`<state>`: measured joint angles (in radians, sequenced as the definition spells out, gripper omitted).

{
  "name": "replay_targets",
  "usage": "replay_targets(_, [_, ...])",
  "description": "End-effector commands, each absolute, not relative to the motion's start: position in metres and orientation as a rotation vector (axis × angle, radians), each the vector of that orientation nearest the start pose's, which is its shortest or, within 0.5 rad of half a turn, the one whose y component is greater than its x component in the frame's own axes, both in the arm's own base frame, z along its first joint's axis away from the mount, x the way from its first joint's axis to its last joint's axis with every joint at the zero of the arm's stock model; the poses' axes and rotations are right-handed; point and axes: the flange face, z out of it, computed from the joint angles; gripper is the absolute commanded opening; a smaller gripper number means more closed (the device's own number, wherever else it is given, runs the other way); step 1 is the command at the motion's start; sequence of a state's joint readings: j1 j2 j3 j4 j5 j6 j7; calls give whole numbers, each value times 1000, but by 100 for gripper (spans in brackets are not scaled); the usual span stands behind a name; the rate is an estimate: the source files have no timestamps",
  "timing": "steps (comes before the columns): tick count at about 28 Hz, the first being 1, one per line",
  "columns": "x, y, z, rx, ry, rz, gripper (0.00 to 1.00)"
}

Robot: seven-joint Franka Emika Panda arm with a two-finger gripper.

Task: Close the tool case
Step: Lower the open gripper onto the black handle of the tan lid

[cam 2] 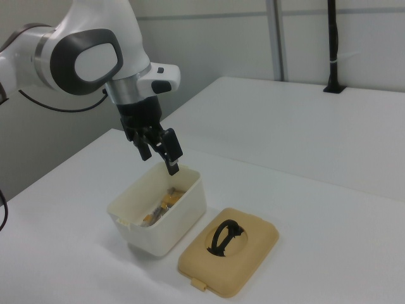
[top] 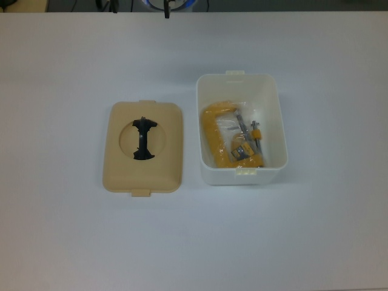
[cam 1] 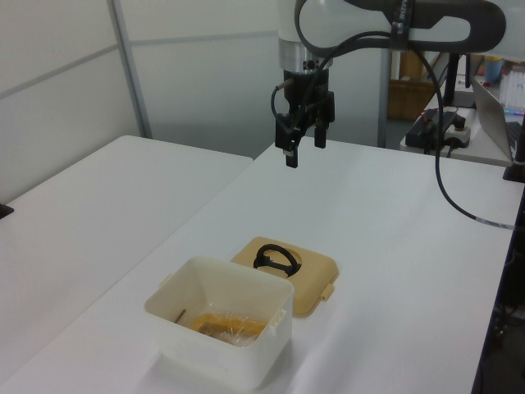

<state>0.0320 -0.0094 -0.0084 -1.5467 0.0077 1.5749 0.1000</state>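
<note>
Two parts of the tool case lie apart on the white table [top: 73, 242]: the white box [top: 241, 176] and its beige lid [top: 121, 176], set side by side with a narrow strip of tabletop between them, both well in from every table edge. In the top view the box is on the right, the lid on the left. The box stands upright and open, small tabs at the middle of two opposite rim edges. Inside it lies a yellow clamp-like tool [top: 218, 136] wrapped in clear plastic, with some metal parts beside it. The lid rests flat, outer face up, its black handle [top: 143, 139] standing up across a round recess in the middle.

Above the table hangs the gripper [cam 1: 303, 148], pointing downward, its two black fingers [cam 2: 173, 166] parted with an empty gap and holding nothing. In the left view it hovers high, nearer the far table edge than the case is.
</note>
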Motion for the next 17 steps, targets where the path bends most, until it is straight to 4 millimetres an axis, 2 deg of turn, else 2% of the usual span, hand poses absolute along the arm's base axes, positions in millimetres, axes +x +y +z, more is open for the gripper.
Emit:
replay_targets(1, [556,15,631,-3125,82,-47,100])
replay_targets(14, [565,13,610,-3145,-135,7,100])
replay_targets(17, [571,11,595,-3144,-233,30,100])
